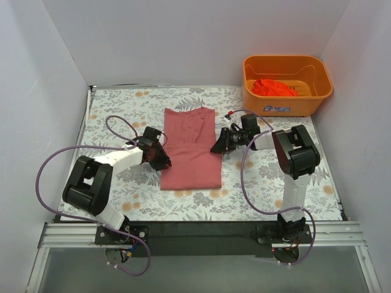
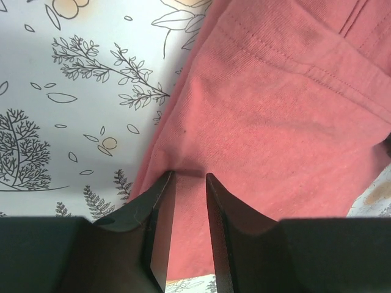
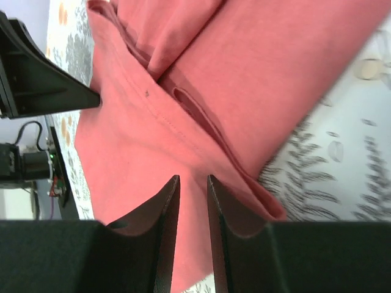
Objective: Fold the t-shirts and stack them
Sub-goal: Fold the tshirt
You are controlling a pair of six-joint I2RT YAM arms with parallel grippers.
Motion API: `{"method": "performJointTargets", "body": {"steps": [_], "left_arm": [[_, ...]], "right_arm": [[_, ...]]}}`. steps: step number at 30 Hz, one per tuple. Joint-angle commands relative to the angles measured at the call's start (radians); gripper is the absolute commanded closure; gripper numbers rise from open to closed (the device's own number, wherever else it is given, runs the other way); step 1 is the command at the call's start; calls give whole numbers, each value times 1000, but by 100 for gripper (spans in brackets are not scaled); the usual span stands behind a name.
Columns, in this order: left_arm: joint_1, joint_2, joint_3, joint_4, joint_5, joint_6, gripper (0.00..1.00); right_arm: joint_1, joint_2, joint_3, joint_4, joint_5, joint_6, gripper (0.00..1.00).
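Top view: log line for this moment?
pink-red t-shirt: flat, partly folded | left gripper: jaws narrow at left edge | right gripper: jaws narrow at right edge | grips: unclear | orange-red t-shirt: in basket

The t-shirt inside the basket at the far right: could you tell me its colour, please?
The t-shirt is bright orange-red, clearest in the top external view.

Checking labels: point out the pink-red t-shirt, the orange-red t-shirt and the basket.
pink-red t-shirt [image 1: 190,152], top view, middle of the cloth.
orange-red t-shirt [image 1: 275,87], top view, crumpled middle.
basket [image 1: 308,105], top view, front wall.
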Motion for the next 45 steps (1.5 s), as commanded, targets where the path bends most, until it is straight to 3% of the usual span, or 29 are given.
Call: {"method": "performJointTargets", "body": {"steps": [1, 7, 14, 19, 23, 26, 33, 38, 39, 41, 42, 45], "left_arm": [[-2, -2, -46, -25, -17, 10, 74], [-5, -212, -50, -105, -54, 51, 70], [-89, -396, -153, -93, 166, 1, 70], [-109, -378, -301, 13, 172, -90, 76], [-99, -345, -357, 36, 100, -160, 80], [-37, -358, -403, 50, 133, -179, 81], [-10, -474, -394, -33, 121, -171, 79], [-10, -526, -305, -140, 77, -107, 69], [-8, -529, -287, -183, 54, -84, 67], [-8, -528, -230, -223, 25, -58, 58], [-10, -522, -213, -267, -6, -38, 55], [-11, -468, -152, -332, -29, -8, 43]], "right_arm": [[-40, 5, -5, 103, -17, 63, 68], [-15, -208, -96, 109, -46, 133, 67], [153, -417, -309, 213, -80, 281, 66], [207, -327, -482, 457, -51, 439, 66], [200, -203, -521, 480, -58, 460, 66], [154, -147, -579, 506, -35, 474, 66], [103, -263, -627, 551, -83, 516, 66], [106, -451, -585, 306, -28, 398, 65], [109, -479, -570, 153, -5, 318, 63], [117, -556, -506, -19, 109, 243, 61], [129, -579, -474, -184, 159, 162, 58], [169, -645, -363, -408, 391, 89, 53]]}}
